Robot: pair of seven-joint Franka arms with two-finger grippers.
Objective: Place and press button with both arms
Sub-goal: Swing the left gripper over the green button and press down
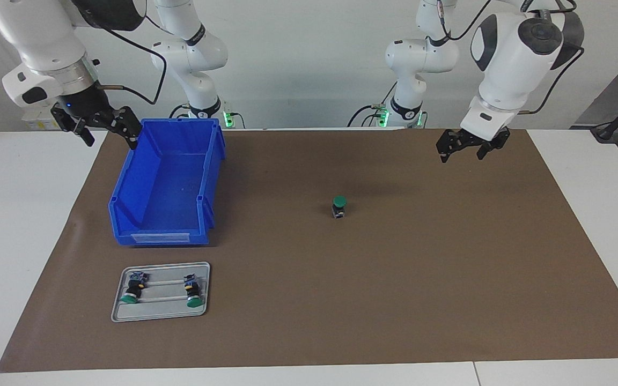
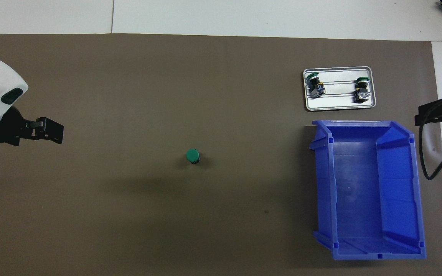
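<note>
Three buttons: one stands alone on the brown mat, two lie in a tray.
Button (image 1: 339,207): upright, green cap on top, near the middle of the mat (image 1: 395,279), a little toward the left arm's end of the bench; nothing touches it.
Left gripper (image 1: 471,146): in the air over the mat about midway between its edges closest to and farthest from the robots, toward the left arm's end; fingers spread, nothing between them.
Button relative to left gripper: well apart from it, lying toward the mat's middle and low on the mat while the gripper hangs high.
Right gripper (image 1: 104,127): in the air about midway along the mat's side at the right arm's end, just beside the blue bin's rim; fingers spread, holding nothing.
Button relative to right gripper: well apart, with the bin between them.
Blue bin (image 1: 165,182): open-topped, on the mat at the right arm's end, nothing visible inside.
Tray (image 1: 161,292): grey metal, on the mat just beside the bin and farther from the robots than it, near the mat's corner at the right arm's end.
Other two buttons (image 1: 133,290) (image 1: 192,292): lying on their sides in the tray, apart from each other, green caps toward the bench edge away from the robots.
Bench (image 1: 14,214): white, showing around the mat's edges.
</note>
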